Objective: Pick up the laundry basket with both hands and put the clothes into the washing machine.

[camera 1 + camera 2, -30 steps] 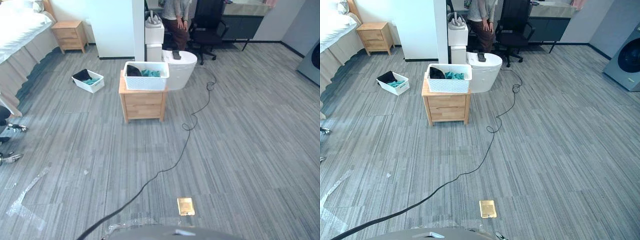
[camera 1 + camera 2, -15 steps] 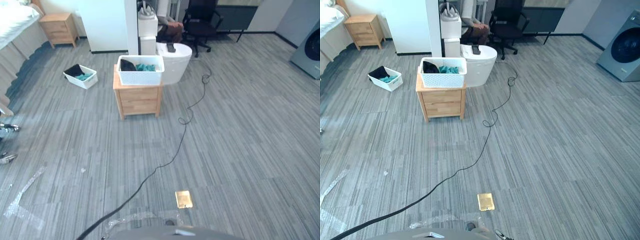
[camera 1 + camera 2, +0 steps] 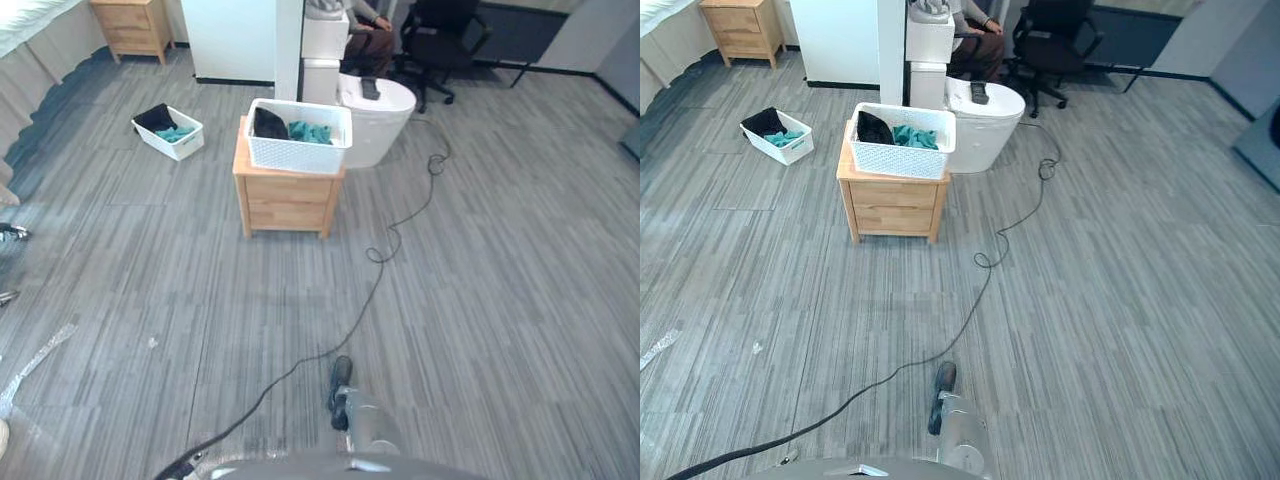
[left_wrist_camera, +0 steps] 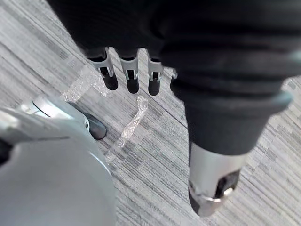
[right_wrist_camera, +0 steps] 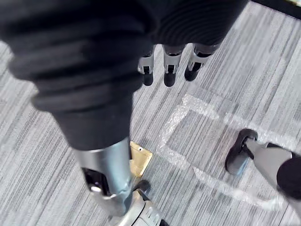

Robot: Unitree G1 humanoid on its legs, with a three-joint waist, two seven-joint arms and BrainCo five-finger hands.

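Laundry basket (image 3: 300,153) on cabinet (image 3: 285,202), seemingly overhanging; left hand (image 4: 130,77), right hand (image 5: 169,70) relaxed, empty. Risk: uneven grip tips it.

Grey striped carpet floor (image 3: 520,300) runs right across the room, evenly lit. Up at 12 o'clock stands a light wooden bedside cabinet (image 3: 286,200) with a drawer front. Just behind it, toward 1 o'clock, is a round white unit (image 3: 385,125), and past that a black office chair (image 3: 445,30) with a seated person beside it. A white pillar (image 3: 288,40) rises at 12. At 11 o'clock sits a second wooden nightstand (image 3: 133,22); at 10, the bed's pleated skirt (image 3: 45,70). Down close, clear tape (image 5: 188,122) marks the carpet near a brass floor plate (image 5: 139,157).
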